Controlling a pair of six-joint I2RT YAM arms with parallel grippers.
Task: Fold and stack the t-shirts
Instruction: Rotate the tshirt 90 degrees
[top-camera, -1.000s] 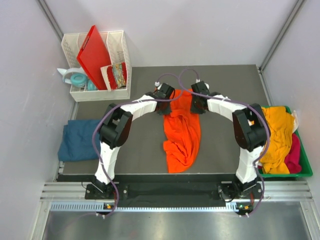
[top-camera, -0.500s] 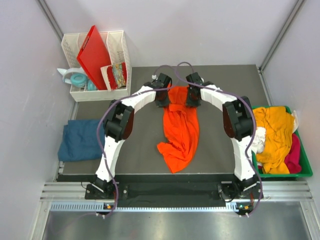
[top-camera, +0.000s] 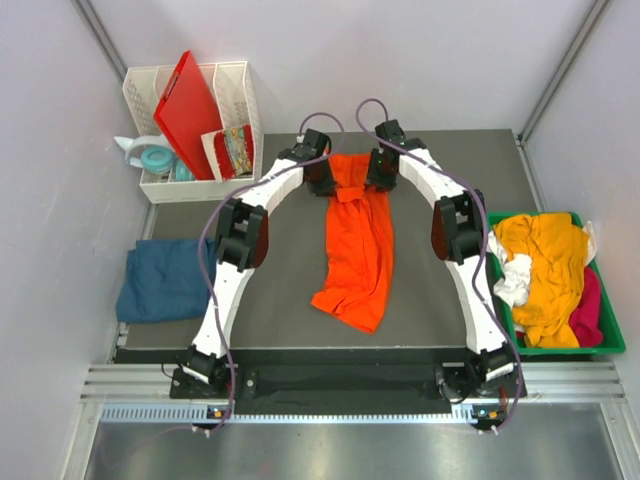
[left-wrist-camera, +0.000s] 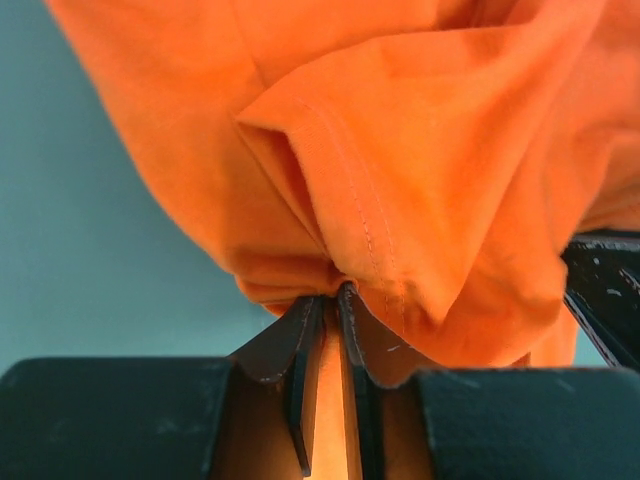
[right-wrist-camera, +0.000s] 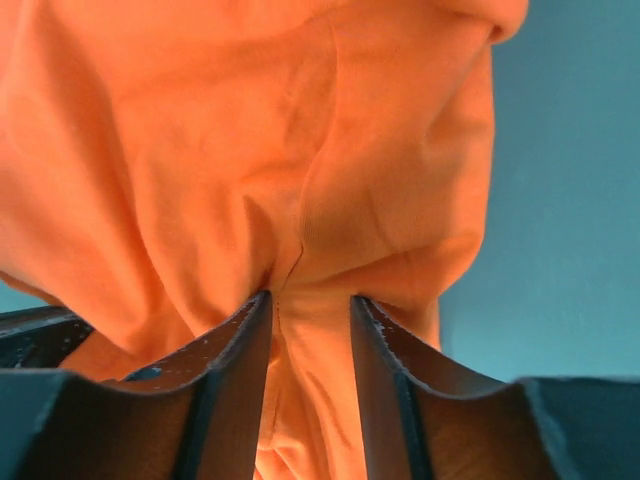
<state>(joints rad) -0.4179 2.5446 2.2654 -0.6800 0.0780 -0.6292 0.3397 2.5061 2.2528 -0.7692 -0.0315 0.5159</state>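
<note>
**A:** From the top cam we see both arms stretched to the far side of the table (top-camera: 270, 290). The left gripper (top-camera: 322, 180) and right gripper (top-camera: 380, 172) sit on the far corners of the orange shirt (top-camera: 355, 250). The shirt lies in a long crumpled strip down the middle, running back toward the bases. A teal shirt (top-camera: 160, 280) lies folded at the table's left edge. A yellow shirt (top-camera: 545, 270), pink shirt (top-camera: 590, 305) and white shirt (top-camera: 515, 280) are heaped in the green bin (top-camera: 600, 347) on the right.

**B:** Any writing? We only spot a printed packet (top-camera: 238, 150) in the white rack (top-camera: 190, 186), next to the red board (top-camera: 188, 110). It's too small to read.

**A:** On the left wrist cam we see the fingers (left-wrist-camera: 300, 335) nearly together, pinching a bunched fold of the orange shirt. A stitched hem runs just above the tips.

**B:** On the right wrist cam we get the jaws partly apart. Orange cloth sits in the gap and touches the inner faces, but it doesn't look squeezed.
</note>
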